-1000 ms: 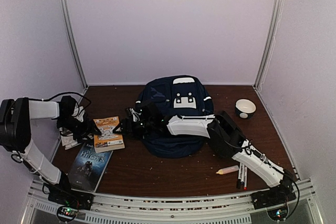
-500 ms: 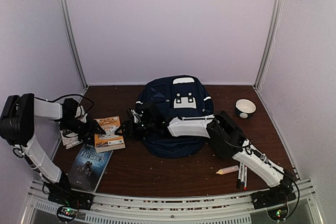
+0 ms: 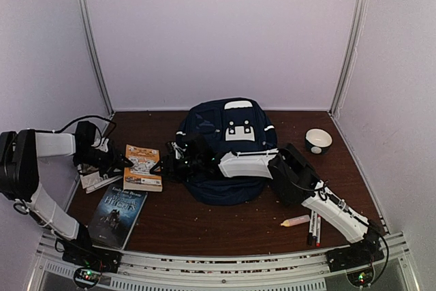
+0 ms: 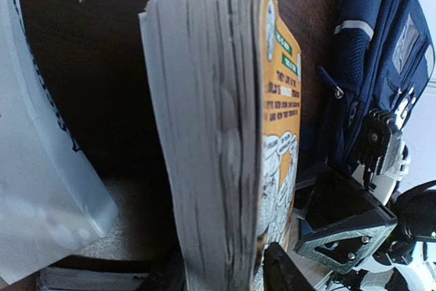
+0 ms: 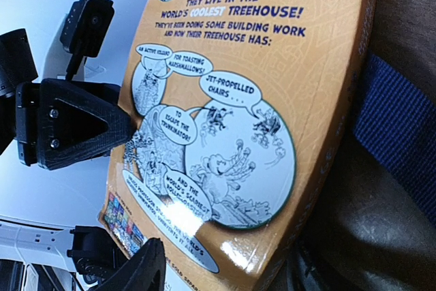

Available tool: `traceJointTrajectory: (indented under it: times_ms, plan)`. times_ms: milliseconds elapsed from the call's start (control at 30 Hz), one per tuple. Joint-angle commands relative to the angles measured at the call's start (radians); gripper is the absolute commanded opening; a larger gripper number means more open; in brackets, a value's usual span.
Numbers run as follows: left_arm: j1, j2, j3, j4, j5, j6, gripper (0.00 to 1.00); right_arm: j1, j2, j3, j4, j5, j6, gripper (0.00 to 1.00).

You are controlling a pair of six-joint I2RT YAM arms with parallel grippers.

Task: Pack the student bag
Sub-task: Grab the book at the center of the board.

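One orange book (image 3: 142, 167) and bowl (image 3: 318, 140) flank the student bag (image 3: 228, 124).

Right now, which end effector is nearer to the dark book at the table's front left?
Left. The left end effector is behind the dark book; the right end effector is farther right, beside the student bag.

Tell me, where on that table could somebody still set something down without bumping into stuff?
Widest bare wood: the front strip between the dark book and the yellow tube, in front of the student bag. Also open: between bag and bowl. Crowded: the left side, where left gripper and right gripper meet at the orange book.
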Motion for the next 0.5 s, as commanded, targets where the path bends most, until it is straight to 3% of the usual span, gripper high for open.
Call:
traceJointTrajectory:
  times_ms: [0, 267, 400, 467]
  plan:
    - [-0.005, -0.029, 0.006, 0.051, 0.062, -0.032, 0.35, -0.003, 0.018, -0.031, -0.023, -0.016, 0.007, 0.61]
    - [-0.004, -0.046, 0.006, 0.062, 0.077, -0.046, 0.17, -0.003, 0.015, -0.036, -0.013, -0.019, 0.009, 0.61]
    - [-0.004, -0.062, 0.012, 0.054, 0.076, -0.04, 0.0, -0.005, 0.001, -0.047, 0.018, -0.029, 0.009, 0.61]
    - [-0.004, -0.081, 0.025, 0.024, 0.065, -0.026, 0.0, -0.01, -0.017, -0.06, 0.053, -0.043, 0.004, 0.61]
